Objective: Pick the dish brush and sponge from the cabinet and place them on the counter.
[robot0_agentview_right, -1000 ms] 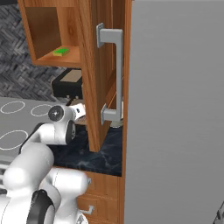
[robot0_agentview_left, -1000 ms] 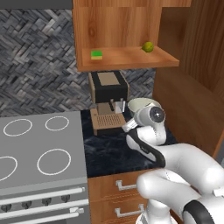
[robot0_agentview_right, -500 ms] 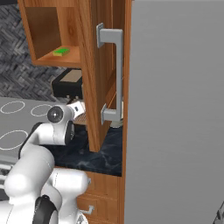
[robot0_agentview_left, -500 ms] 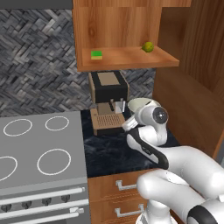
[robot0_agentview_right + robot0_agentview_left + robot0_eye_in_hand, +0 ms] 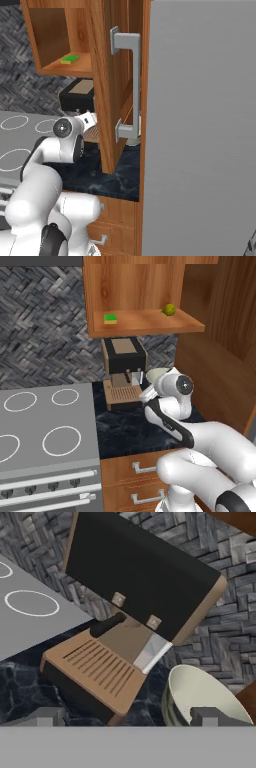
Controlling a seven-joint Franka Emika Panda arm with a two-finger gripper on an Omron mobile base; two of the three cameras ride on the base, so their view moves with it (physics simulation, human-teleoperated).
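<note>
Nearest the base, the wooden drawers (image 5: 145, 476) with grey handles sit under the counter (image 5: 125, 428), a black marbled slab beside the grey stovetop (image 5: 45, 431) with white rings. The arm is folded low over this slab. In the hand view the gripper (image 5: 127, 719) shows two finger tips set well apart with nothing between them: the claw is apart and empty.

Directly ahead of the hand stand a black and tan coffee machine (image 5: 135, 612), its ribbed drip tray resting on the counter, and a pale bowl (image 5: 200, 697) just beside it on the right. Both occupy the counter space below the shelf.

Above, the cabinet (image 5: 145, 296) is open. The sponge (image 5: 110, 318) lies flat on the shelf toward its left. A round yellow-green item sits well apart from it near the right end; whether this is the dish brush cannot be made out in these pictures.

In the right base view the cabinet door (image 5: 117, 85) stands swung outward, its grey bar handle (image 5: 132, 87) facing the camera, close beside the arm's wrist. A tall grey panel (image 5: 200, 125) lies to the right.
</note>
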